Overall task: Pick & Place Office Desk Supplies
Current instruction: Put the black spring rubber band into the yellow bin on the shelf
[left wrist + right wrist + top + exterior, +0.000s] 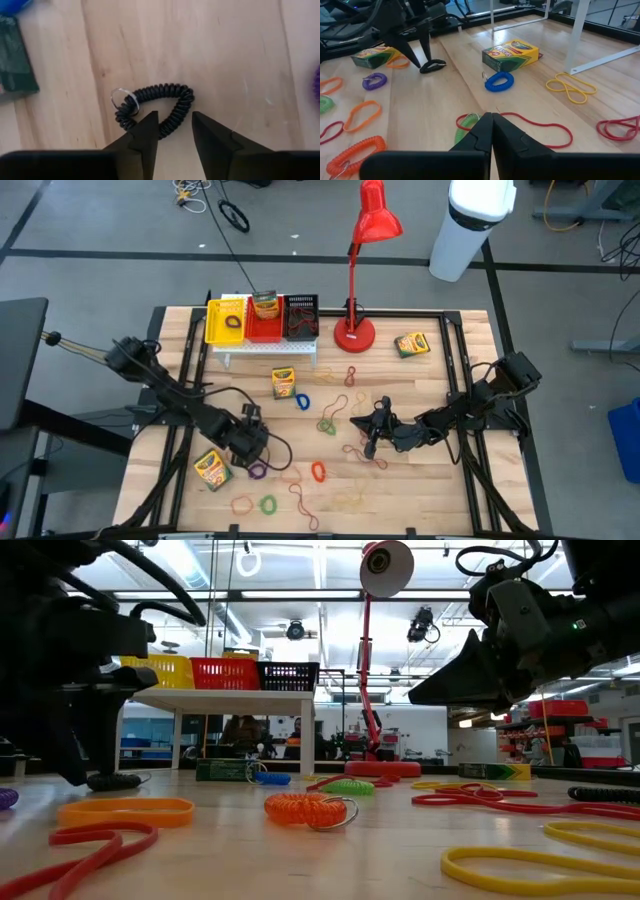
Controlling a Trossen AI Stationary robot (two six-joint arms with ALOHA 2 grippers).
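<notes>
On a white rack [268,348] at the table's far side sit three baskets: the yellow basket [226,320] holds a dark loop, the red basket [265,317] a crayon box [265,304], the black basket [301,316] contents too dark to tell. The left gripper [172,131] hovers, fingers apart, over a black coil band [155,107] on the table. The right gripper [492,131], fingers pressed together, hangs above a red band [540,127]. Other crayon boxes and bands lie scattered on the table [420,490].
</notes>
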